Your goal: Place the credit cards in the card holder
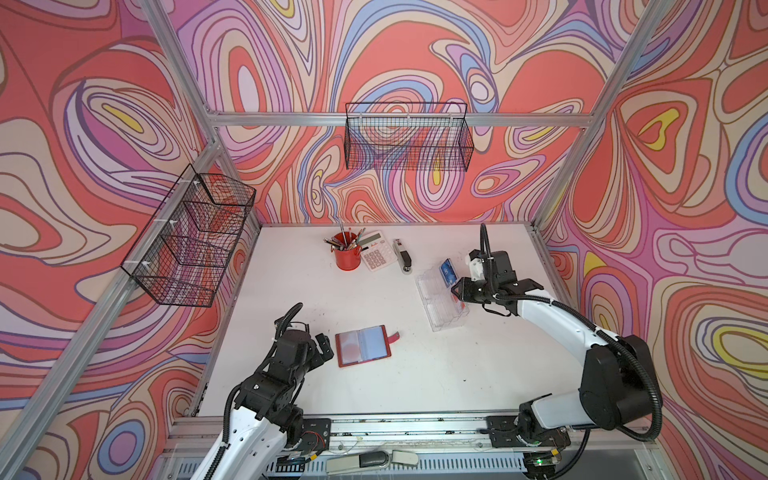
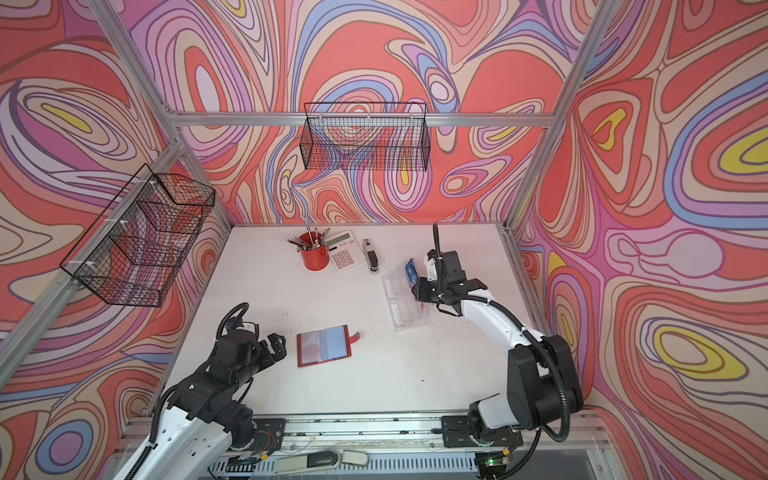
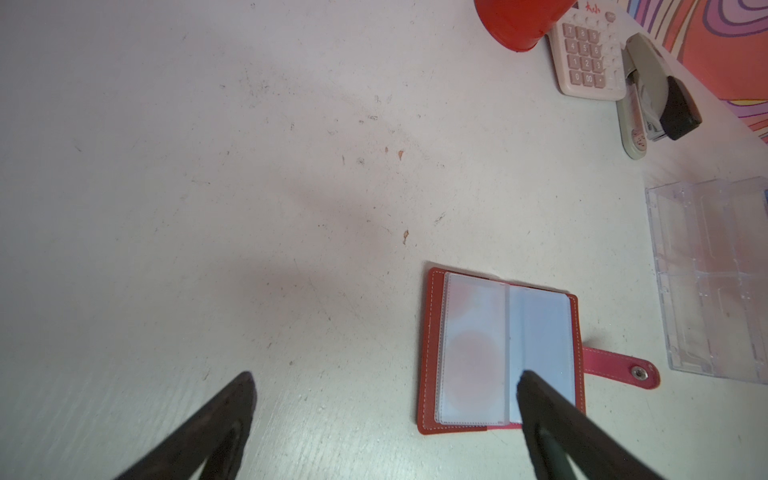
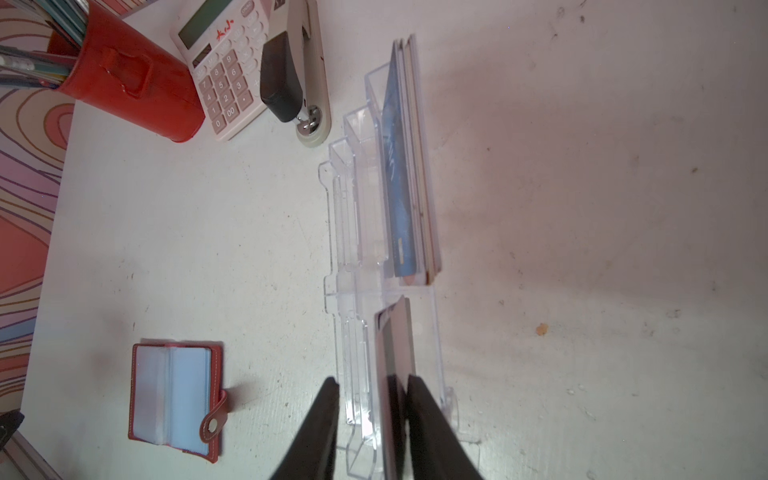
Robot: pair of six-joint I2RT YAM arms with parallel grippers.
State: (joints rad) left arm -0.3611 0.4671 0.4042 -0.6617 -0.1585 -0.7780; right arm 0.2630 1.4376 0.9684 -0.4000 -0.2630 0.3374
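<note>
White tabletop [image 1: 415,382], enclosed by walls [image 1: 415,62] printed with red, pink and blue swirls, seen in both top views and 2 wrist views.

Left gripper [image 3: 386,374]: jaws spread to their widest and empty, hovering over the surface. The red card holder [image 3: 469,353] lies open and flat. Its pale sleeve page, showing a faint red-orange circle, falls inside the gap between these jaws. Its blue page runs behind 1 fingertip [image 3: 540,399], and its snap tab [image 3: 623,370] lies outside that finger. The fingertip does not touch the page. In both top views the holder sits just ahead of the jaw tips.

Right gripper [image 4: 374,380]: jaws partly apart, poised over the clear acrylic tray [image 4: 353,249]. 1 dark-faced card [image 4: 395,345] stands on edge in the gap, against the inner face of 1 finger [image 4: 428,415]. The opposite finger [image 4: 328,415] stands clear of it, with tray dividers between, so the card is not clamped. Other credit cards [image 4: 405,166] stand on edge as a stack in the compartment straight ahead of the jaw tips, a blue face outermost.

Pencil cup [image 4: 133,83], calculator [image 4: 224,83] and stapler [image 4: 286,83] stand farther ahead, on the side of the finger that is clear of the card.
</note>
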